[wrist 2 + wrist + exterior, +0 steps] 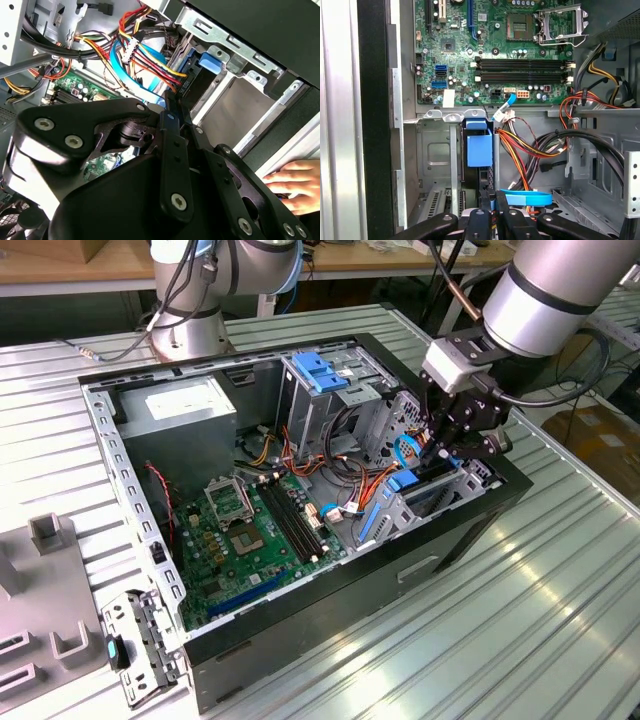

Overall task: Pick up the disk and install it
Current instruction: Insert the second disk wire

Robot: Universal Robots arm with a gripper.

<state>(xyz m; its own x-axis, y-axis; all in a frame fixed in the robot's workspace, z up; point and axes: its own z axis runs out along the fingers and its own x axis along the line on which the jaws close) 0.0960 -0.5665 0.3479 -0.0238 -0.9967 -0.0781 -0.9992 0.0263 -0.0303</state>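
Most of the job is looking done, judging by how things sit: the disk [480, 150] is standing on edge inside the lower drive bay of the open computer case [330, 625], its blue side rail facing up between the bay's metal walls, close beside the motherboard [495, 55]. In the exterior view the gripper [447, 455] is reaching down into that bay at the case's front corner, toward the exterior view's right. In the first wrist view its fingers [484, 220] are drawn nearly together and appear to be pinching the disk's near edge, though the contact itself is partly hidden. Whether the disk is sitting fully home is hard to tell; letting go is what seems left. A person's hand [295, 182] is beside the case in the second wrist view.
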